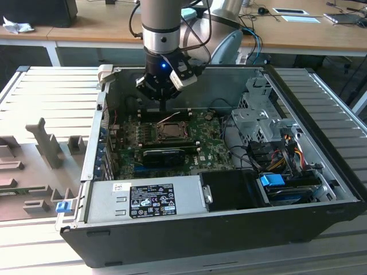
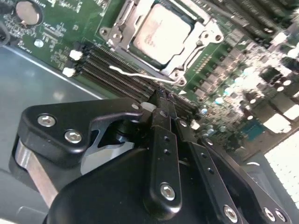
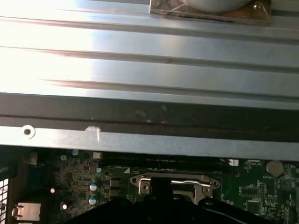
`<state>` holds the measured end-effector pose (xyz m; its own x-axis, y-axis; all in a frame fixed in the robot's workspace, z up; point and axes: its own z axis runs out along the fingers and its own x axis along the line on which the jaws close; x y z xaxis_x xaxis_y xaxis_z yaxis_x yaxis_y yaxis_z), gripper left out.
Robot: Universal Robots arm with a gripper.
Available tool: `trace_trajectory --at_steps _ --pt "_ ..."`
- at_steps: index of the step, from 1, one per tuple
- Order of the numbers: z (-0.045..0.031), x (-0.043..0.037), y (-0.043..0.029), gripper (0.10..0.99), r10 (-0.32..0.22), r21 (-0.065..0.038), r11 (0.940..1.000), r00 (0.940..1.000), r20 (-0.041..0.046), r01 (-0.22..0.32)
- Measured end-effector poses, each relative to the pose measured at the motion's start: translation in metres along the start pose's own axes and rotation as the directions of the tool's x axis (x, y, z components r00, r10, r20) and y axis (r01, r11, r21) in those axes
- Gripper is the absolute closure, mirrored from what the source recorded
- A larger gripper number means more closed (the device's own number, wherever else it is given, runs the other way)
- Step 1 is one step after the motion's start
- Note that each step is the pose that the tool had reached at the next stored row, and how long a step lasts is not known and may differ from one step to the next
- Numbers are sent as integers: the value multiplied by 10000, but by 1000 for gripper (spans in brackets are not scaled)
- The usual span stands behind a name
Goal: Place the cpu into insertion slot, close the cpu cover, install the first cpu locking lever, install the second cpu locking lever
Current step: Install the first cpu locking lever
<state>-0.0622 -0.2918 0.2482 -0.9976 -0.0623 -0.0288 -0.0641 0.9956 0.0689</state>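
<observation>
In the exterior view, your hand (image 1: pixel 165 106) hangs just above the insertion slot (image 1: pixel 171 130). In the second wrist view its fingers are pressed together, empty; beyond them the cpu (image 2: pixel 162 33) sits under the cpu cover (image 2: pixel 187 52). The wire lever (image 2: pixel 140 74) is probably thin, springy and slippery: take its free end.

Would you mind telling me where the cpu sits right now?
In the second wrist view the cpu lies in the insertion slot on the green motherboard, framed by the cpu cover, just beyond the gripper.

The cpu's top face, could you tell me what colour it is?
Pale silvery beige; the cpu shows best in the second wrist view.
</observation>
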Motion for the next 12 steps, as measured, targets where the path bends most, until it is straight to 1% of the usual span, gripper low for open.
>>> trace_trajectory --at_steps 3,6,10,11,12 --pt "77 -15 -7 980 -4 2 10000 10000 -3 4" --pt "131 -34 -12 980 -28 1 10000 10000 -5 28" --pt "153 -43 -14 980 -189 -23 9998 9998 -14 189" --pt "164 -53 -15 980 -220 -25 9998 9998 -15 220" --pt "181 -84 -14 980 -225 -25 9997 9997 -18 225"
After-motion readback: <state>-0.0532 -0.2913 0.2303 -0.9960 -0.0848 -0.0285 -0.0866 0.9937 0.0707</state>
